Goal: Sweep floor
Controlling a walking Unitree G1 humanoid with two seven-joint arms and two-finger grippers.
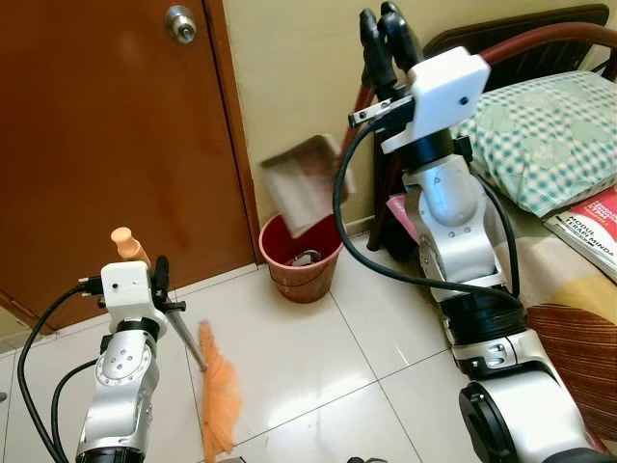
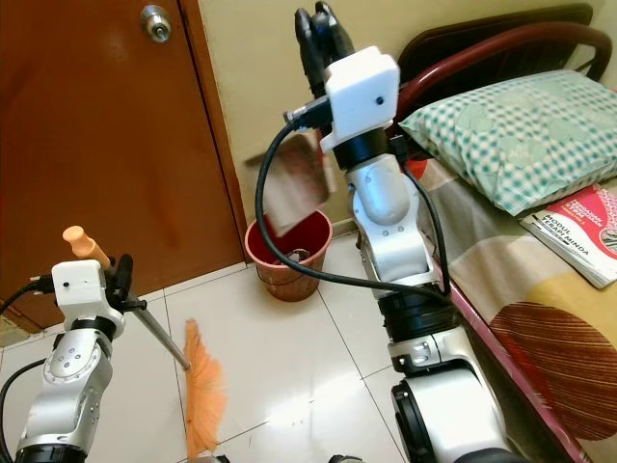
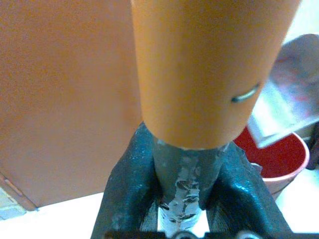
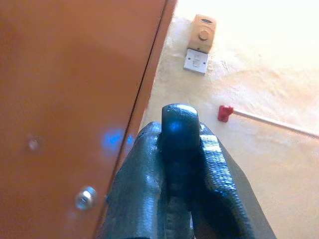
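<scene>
Lower left of the head view, the left gripper is clamped tight on the broom, bristles low on the tiles. Upper centre, the right gripper pinches the dustpan handle, tipped over the red bin. If it's off-centre, dust could spill beside the bin. The right wrist view adds a wall switch.

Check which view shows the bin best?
Left eye view: the red bin stands whole on the tiles by the door, dustpan tilted above it. Right eye view shows the same, with the right arm's cable across it. Left wrist view catches part of its rim behind the broom handle.
</scene>
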